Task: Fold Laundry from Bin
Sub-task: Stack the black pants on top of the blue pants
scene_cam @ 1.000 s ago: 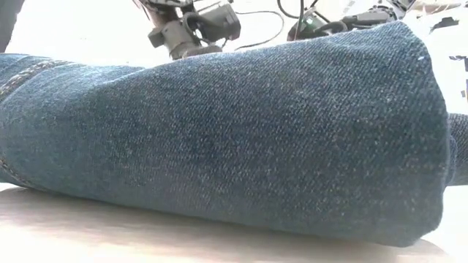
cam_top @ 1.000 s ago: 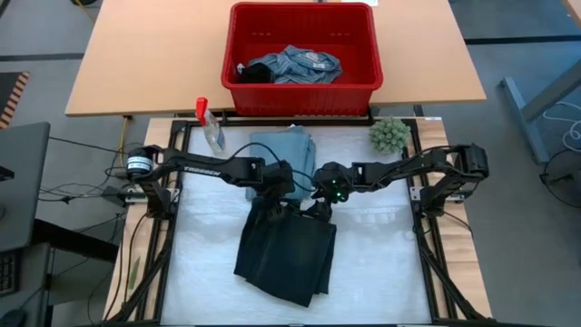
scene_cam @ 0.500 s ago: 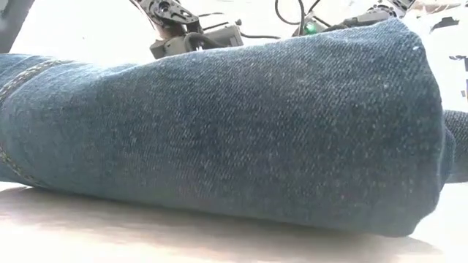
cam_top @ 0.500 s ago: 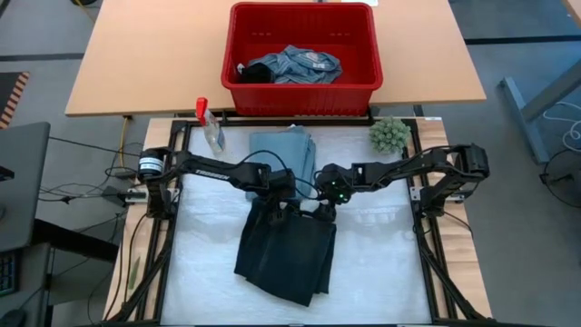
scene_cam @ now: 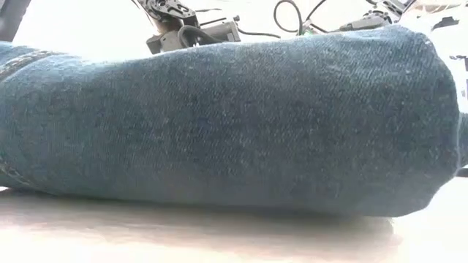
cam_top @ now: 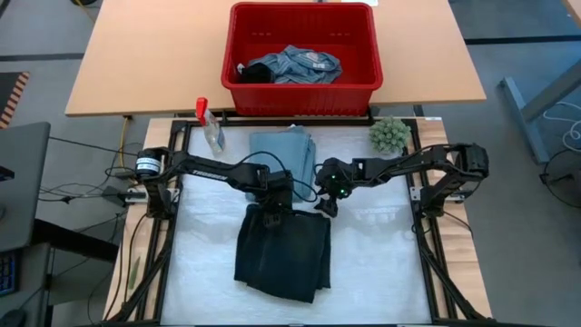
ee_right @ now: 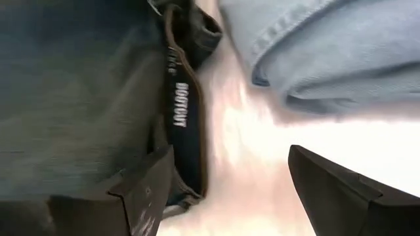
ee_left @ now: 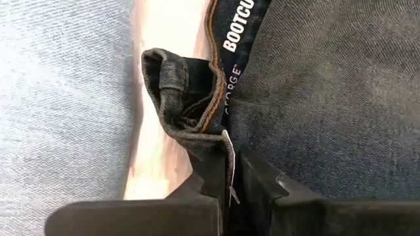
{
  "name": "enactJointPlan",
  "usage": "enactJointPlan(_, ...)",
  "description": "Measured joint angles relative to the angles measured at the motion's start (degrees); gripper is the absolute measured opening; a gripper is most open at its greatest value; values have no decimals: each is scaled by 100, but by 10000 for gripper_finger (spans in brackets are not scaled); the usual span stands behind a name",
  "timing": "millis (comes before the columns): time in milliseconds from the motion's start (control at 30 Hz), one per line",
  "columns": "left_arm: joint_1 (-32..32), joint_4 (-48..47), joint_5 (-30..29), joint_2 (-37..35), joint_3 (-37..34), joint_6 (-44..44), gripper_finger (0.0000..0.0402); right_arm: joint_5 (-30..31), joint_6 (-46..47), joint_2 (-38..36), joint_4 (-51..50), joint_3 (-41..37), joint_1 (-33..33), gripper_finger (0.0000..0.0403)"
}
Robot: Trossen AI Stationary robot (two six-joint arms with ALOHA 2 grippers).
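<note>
One light blue garment (cam_top: 283,152) lies folded at the far middle of the counter (cam_top: 381,263), and dark jeans (cam_top: 283,254) are spread just in front of it, only partly folded. More laundry (cam_top: 292,65) waits in the red bin (cam_top: 301,91) on the far table, so by my judgement well over half the job is left. The left end effector (ee_left: 230,180) is clamped on the jeans' waistband edge toward its middle. The right end effector (ee_right: 226,190) hangs wide open just beside the waistband's right end, holding nothing.
</note>
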Motion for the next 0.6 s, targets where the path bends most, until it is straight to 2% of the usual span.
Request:
enactJointPlan(200,0,23,126,-120,-12,136,5,-632,6,0,342,0,-17,327)
enactJointPlan(400,-2,104,9,-647,-22,230,3,-641,16,0,1124,0,62,327)
enactJointPlan(600,-74,44,-59,-852,-20,167,2,-626,60,-1,1832,4,60,327)
